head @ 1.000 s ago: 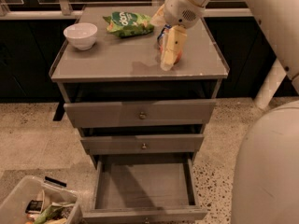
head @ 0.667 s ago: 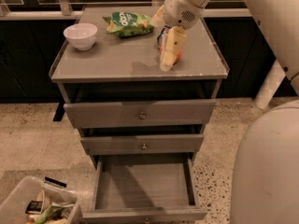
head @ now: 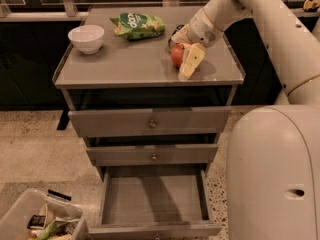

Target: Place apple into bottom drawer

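Observation:
The red-orange apple (head: 176, 54) rests on the grey cabinet top (head: 125, 64), near its right front. My gripper (head: 189, 60) comes down from the upper right and is right against the apple's right side, a little above the top's surface. The bottom drawer (head: 155, 200) is pulled out below, and its flat grey floor is bare. The two drawers above it, the top one (head: 150, 122) and the middle one (head: 154, 155), show only closed faces with brass knobs.
A white bowl (head: 86, 38) stands at the back left of the top. A green snack bag (head: 138, 25) lies at the back middle. A dark can (head: 176, 32) peeks out behind my wrist. A bin of clutter (head: 37, 220) sits on the floor at the lower left. My white body (head: 275, 174) fills the right.
My gripper has shifted slightly to the right and down, and the apple, hidden behind it before, now shows at its left side. Nothing else moved.

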`<state>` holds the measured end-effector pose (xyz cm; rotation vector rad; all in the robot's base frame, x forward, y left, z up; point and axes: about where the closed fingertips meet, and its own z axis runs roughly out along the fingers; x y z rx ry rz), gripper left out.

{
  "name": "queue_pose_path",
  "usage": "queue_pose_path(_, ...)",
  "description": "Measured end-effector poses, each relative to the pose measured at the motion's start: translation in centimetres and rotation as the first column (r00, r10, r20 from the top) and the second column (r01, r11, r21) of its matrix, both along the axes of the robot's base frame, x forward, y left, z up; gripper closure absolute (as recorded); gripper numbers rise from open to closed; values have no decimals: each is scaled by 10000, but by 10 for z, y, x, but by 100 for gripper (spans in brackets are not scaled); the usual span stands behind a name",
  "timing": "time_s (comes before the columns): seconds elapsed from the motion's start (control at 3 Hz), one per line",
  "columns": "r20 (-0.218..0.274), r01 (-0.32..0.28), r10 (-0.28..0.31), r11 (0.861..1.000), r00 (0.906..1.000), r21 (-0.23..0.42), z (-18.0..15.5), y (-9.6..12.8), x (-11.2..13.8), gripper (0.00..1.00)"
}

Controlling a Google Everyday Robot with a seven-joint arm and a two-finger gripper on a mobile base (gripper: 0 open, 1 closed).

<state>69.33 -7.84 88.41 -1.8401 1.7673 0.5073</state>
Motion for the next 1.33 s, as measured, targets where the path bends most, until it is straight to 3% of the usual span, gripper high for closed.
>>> queue_pose_path(0.67, 109, 176, -177, 9998, 9998, 61, -4, 2, 12, 0)
queue_pose_path(1.0, -163, 664, -672, 9967, 9976, -458, -24, -1, 37, 0)
queue_pose_path(1.33, 422, 962, -947, 9947, 9946, -356, -8, -7, 51, 0)
